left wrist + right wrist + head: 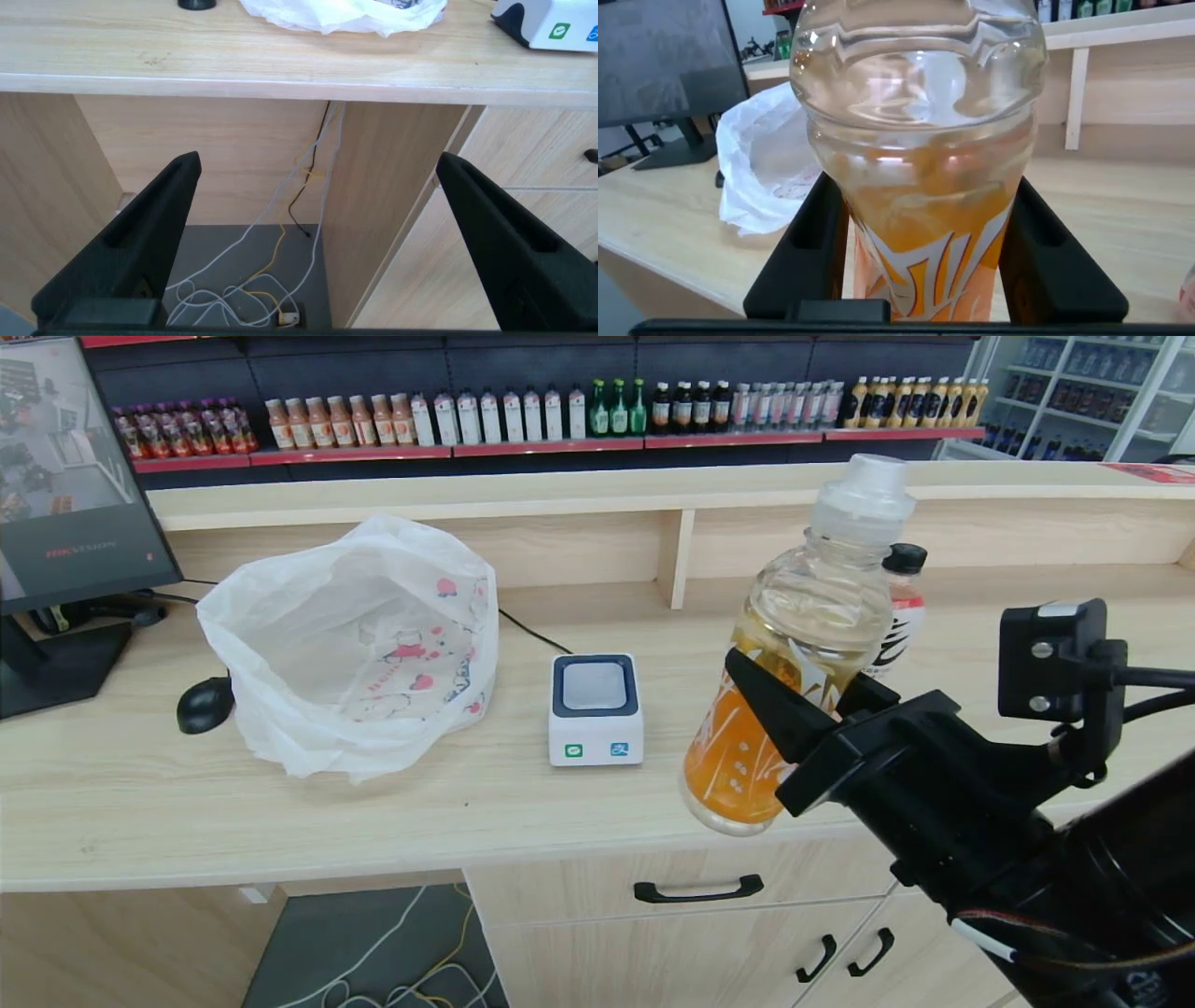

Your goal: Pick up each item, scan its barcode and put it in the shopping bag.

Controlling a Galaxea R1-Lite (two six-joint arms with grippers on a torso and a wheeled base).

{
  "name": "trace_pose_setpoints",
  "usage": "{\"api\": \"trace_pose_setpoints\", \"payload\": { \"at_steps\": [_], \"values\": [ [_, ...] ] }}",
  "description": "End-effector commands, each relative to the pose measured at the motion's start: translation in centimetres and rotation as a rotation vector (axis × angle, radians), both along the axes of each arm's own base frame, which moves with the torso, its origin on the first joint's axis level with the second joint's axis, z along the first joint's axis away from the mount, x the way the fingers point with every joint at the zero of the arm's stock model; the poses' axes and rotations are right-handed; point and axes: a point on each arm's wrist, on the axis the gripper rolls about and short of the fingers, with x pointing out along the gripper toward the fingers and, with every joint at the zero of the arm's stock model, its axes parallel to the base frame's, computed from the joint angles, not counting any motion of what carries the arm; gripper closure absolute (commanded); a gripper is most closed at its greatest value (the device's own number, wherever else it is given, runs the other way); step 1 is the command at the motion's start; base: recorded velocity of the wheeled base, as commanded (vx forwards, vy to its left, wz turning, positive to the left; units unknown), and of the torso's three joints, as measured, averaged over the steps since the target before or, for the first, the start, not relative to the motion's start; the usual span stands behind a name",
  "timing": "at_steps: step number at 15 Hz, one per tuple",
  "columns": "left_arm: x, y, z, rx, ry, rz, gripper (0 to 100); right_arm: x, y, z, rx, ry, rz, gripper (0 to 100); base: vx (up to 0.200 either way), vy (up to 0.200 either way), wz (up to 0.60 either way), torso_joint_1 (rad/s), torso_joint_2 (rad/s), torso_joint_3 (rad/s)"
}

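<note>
The pale wood counter (140,803) runs across in front of me, and a dark monitor (65,476) stands at its far left end. The white shopping bag (355,644) sits on the counter left of centre with its mouth open upward. My right pincer (812,702) pinches the orange drink bottle (794,653) around its labelled middle, one finger on either side. It holds the bottle off the counter above the front edge, to the right of the scanner (596,707), with the cap leaning up and away. My left pincer (318,252) hangs just in front of the counter's edge, fingers spread wide. The small white scanner rests near the bag's right side, window up. A second bottle (898,607) with a black cap stands behind the held one, and a black mouse (205,703) lies just beside the bag's left side
</note>
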Motion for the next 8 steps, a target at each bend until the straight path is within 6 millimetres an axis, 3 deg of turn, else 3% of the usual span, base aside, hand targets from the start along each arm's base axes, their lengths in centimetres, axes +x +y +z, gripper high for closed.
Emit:
{"api": "trace_pose_setpoints", "payload": {
  "at_steps": [1, 8],
  "values": [
    [0.0, 0.0, 0.0, 0.002, 0.000, 0.000, 0, 0.2, 0.1, 0.2, 0.008, -0.006, -0.002, 100, 0.000, 0.200, 0.00, 0.002, 0.01, 0.002],
    [0.0, 0.0, 0.0, 0.000, 0.000, 0.000, 0, 0.8, -1.0, 0.6, 0.043, -0.007, -0.035, 100, 0.000, 0.200, 0.00, 0.002, 0.00, 0.002]
  ]
}}
